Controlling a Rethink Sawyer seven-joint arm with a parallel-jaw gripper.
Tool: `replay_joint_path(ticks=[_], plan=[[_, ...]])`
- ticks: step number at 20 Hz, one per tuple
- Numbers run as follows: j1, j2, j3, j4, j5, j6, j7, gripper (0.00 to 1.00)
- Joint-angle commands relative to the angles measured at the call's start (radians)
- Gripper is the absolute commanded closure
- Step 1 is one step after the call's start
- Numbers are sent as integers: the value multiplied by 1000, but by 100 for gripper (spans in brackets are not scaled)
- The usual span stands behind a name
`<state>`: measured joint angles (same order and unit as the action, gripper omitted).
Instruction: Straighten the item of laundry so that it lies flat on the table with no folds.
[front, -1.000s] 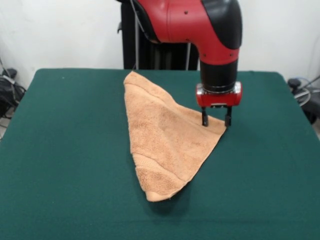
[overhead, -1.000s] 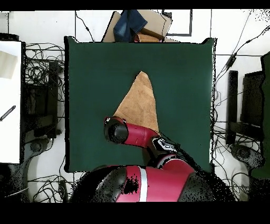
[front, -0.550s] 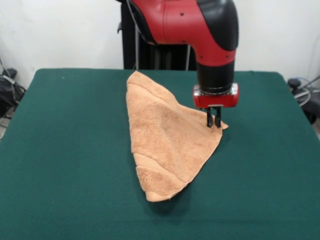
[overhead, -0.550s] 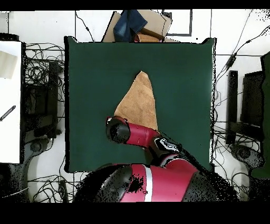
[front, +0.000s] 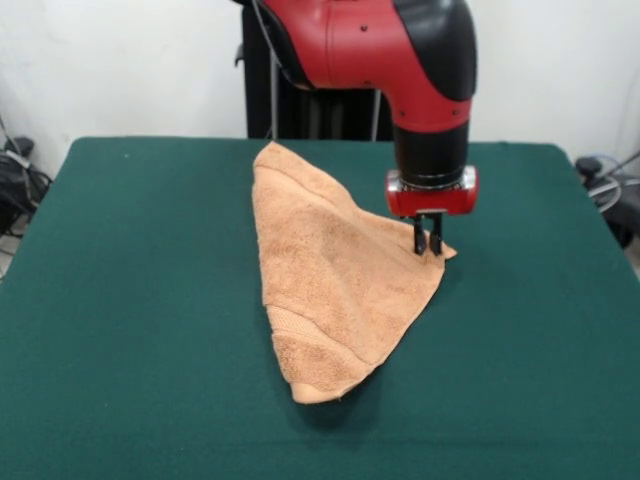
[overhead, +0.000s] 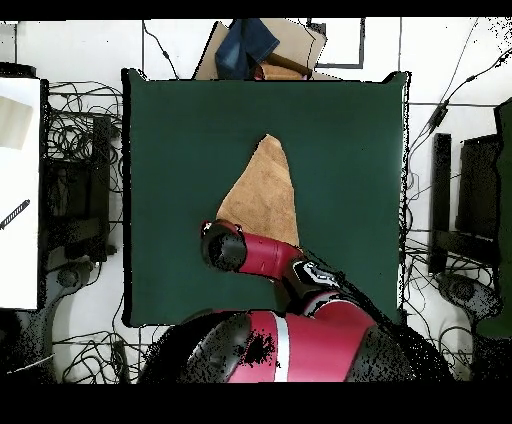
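Within the past second the gripper (front: 428, 248) has closed from an open straddle and now pinches the right-hand corner of the towel (front: 330, 280), which lies folded into a triangle at the middle of the green worktop (front: 130, 300). That corner hold appears meant for pulling the fold open. No writing or labels can be read.

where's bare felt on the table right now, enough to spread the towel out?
In the front view, bare table runs wide from the towel's left edge to the table's left edge, and again from its right corner to the right edge. It is crowded only at that right corner, where the gripper is shut on the towel.
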<state>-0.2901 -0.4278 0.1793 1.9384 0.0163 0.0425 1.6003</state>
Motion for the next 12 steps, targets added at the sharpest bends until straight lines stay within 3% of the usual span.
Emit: replay_joint_path(ticks=[1, 4, 7, 12], plan=[[40, 95, 50, -106, 7, -61, 163, 100], [77, -9, 12, -56, 29, -34, 192, 100], [142, -195, -62, 7, 73, 80, 230, 100], [155, -332, -70, 21, 124, 219, 254, 100]])
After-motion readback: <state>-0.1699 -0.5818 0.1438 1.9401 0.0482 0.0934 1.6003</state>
